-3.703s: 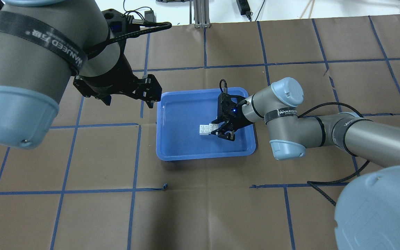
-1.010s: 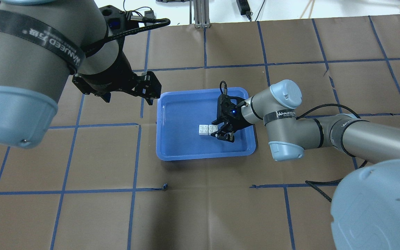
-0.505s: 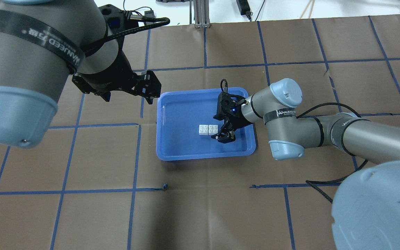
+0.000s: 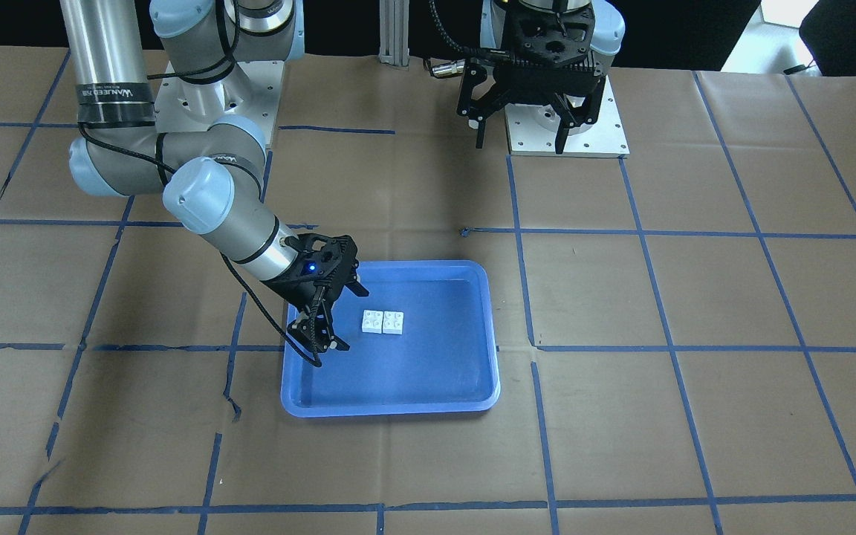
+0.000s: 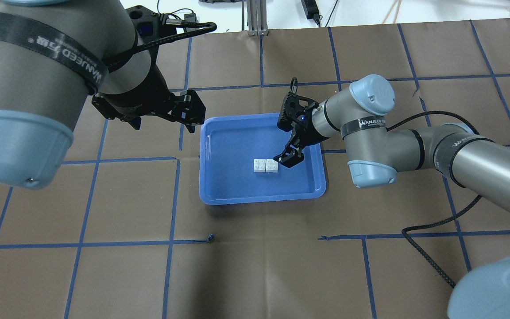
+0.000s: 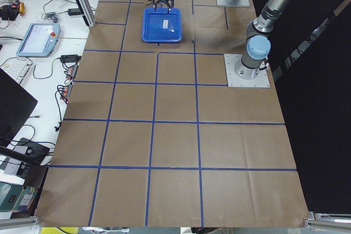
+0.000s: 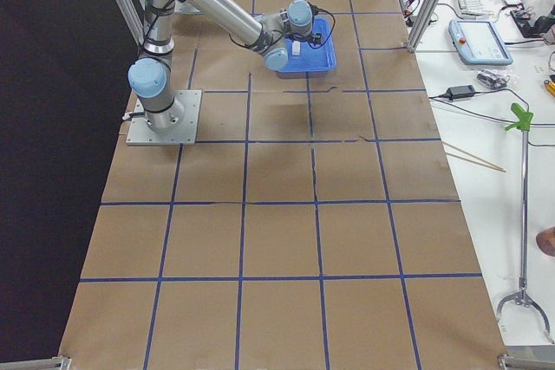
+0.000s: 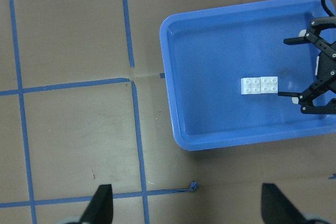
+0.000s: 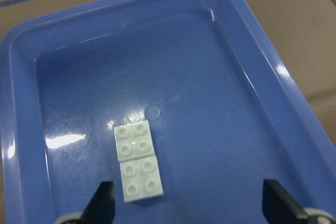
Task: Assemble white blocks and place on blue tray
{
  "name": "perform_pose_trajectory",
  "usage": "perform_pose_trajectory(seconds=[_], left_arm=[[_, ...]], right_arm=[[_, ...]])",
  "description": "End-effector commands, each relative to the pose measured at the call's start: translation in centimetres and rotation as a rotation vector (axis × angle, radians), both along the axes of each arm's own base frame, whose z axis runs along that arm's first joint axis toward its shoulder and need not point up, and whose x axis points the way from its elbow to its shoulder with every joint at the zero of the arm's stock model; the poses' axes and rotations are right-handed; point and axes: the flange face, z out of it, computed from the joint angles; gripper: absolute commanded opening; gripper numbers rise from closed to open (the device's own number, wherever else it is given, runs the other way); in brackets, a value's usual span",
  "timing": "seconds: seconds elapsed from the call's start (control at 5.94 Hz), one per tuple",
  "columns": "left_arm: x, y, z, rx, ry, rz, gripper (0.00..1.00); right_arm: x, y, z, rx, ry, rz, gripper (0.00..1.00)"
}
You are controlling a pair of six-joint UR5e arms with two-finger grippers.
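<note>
Two white blocks [image 5: 265,165] lie side by side, touching, studs up, in the middle of the blue tray [image 5: 237,141]. They also show in the front view [image 4: 383,322], the left wrist view [image 8: 260,85] and the right wrist view [image 9: 136,161]. My right gripper [image 4: 350,318] is open and empty. It hovers over the tray just beside the blocks, apart from them [image 5: 284,142]. My left gripper [image 4: 521,141] is open and empty. It is held high beyond the tray's left far corner [image 5: 191,126].
The table is covered with brown paper and a grid of blue tape [image 5: 171,204]. A black cable [image 5: 427,257] hangs from the right arm over the table. The arm base plates [image 4: 569,126] stand at the robot's side.
My right gripper has opened off the right-hand block, risen and drawn back toward the tray's far right edge. The blocks stay in place. The left arm has hardly moved.
</note>
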Motion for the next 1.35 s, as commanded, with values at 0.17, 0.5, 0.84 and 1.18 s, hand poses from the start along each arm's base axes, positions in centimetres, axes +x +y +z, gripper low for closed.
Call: perform_pose_trajectory(seconds=[0.17,0.5,0.84,1.18], left_arm=[[0.0,0.0,-0.1,0.001,-0.001,0.000,0.99],[0.1,0.0,-0.1,0.001,-0.001,0.002,0.99],[0.1,0.0,-0.1,0.001,0.000,0.001,0.99],[0.1,0.0,0.0,-0.002,0.001,0.001,0.99]], right_arm=[[-2.7,-1.3,8.4,0.224,0.232,-0.331,1.00],[-3.9,-2.8,14.8,0.381,0.337,-0.629,1.00],[-5.5,-0.5,22.8,0.503,0.434,-0.952,1.00],[-8.9,2.7,27.7,0.463,0.445,-1.058,1.00]])
